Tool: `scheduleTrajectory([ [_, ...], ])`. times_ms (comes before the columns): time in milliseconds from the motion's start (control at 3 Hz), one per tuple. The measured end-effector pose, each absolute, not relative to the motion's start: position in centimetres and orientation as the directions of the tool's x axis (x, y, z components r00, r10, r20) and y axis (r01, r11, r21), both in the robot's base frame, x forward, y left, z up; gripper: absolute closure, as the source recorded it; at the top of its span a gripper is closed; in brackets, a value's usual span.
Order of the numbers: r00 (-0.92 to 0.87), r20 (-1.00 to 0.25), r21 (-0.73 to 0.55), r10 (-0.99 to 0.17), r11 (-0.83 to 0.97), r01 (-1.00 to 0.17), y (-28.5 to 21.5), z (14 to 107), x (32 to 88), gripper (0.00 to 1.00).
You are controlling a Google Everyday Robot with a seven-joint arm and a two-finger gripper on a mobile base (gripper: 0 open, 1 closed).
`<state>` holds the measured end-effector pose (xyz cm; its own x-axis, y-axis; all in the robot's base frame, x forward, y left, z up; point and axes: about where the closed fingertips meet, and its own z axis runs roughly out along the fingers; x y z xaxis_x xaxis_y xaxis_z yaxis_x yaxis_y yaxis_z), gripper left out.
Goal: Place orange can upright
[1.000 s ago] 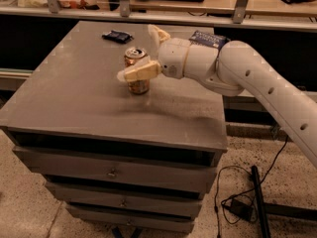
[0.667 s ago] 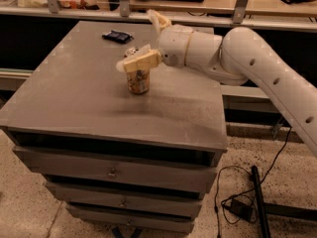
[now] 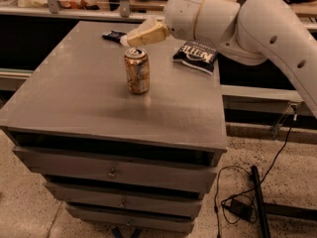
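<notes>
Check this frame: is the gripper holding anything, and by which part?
Nothing is held. The gripper hangs open above and behind the can, which stands upright on the table, clear of it.

The gripper, jaws apart, hangs just above the upright can, clear of it; a bag lies nearby.

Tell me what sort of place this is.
Probably a robotics lab or test area: a grey metal drawer cabinet serves as the table, a black power adapter and cable lie on the speckled floor, and the white robot arm's gripper hangs clear of the upright shiny orange-gold drink can.
</notes>
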<state>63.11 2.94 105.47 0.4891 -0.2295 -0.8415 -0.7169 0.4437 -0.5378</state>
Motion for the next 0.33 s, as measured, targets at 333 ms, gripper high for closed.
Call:
scheduleTrajectory([
  [333, 0.489, -0.841, -0.538, -0.229, 0.444, -0.717, 2.95, 105.47, 63.11, 0.00],
])
